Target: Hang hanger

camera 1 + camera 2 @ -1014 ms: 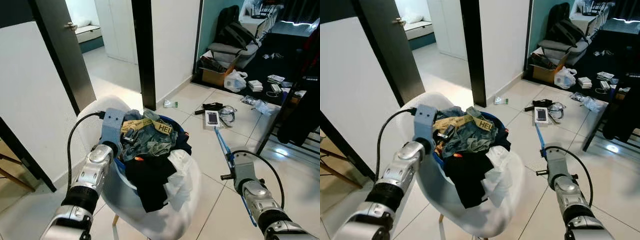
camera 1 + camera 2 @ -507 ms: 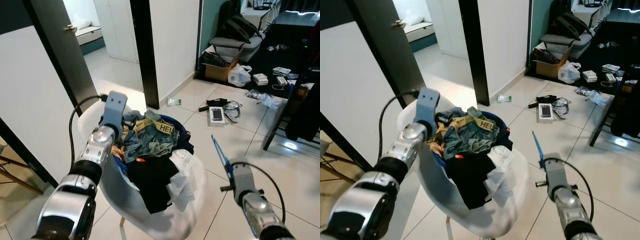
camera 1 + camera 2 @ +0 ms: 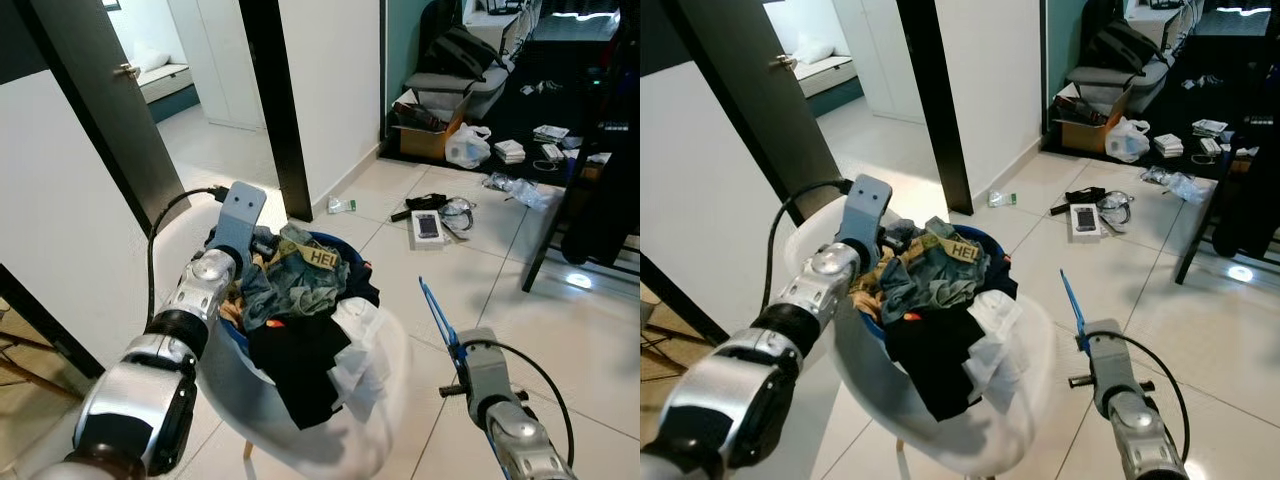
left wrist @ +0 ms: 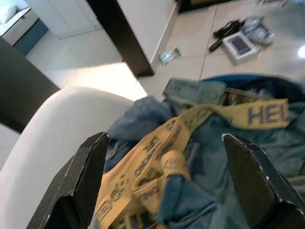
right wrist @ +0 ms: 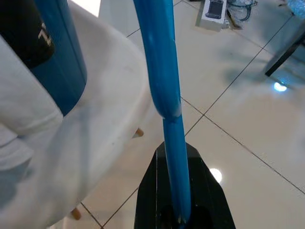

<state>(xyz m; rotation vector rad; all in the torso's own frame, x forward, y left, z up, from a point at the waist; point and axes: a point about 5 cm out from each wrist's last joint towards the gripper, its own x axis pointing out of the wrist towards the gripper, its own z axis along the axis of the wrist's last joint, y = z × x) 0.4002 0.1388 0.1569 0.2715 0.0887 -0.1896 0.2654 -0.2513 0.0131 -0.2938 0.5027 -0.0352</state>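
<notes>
Right wrist view is giving you the clearest read: the right gripper (image 5: pixel 178 210) is pinching the blue hanger (image 5: pixel 164 81), its 2 black fingers pressed together on the plastic with the hanger running out ahead of them. From the head camera you are seeing that same hanger (image 3: pixel 436 312) sticking up from the wrist, low on the right, over the tiled floor (image 3: pixel 470 280) and just beside the white chair (image 3: pixel 375 400).

Your left gripper (image 4: pixel 167 186) is hovering over the heap of clothes (image 3: pixel 300 300) on the chair, fingers spread wide and holding nothing, with a yellow printed strap (image 4: pixel 190 129) lying between them.

So you are roughly partway: the hanger is in hand, but nothing is hung yet. A dark frame (image 3: pixel 560 200) with something black draped on it is standing at the right edge; it may be a clothes rack, though you are seeing too little of it to be sure. Carrying the hanger to a rail and hooking it on is what is left.
</notes>
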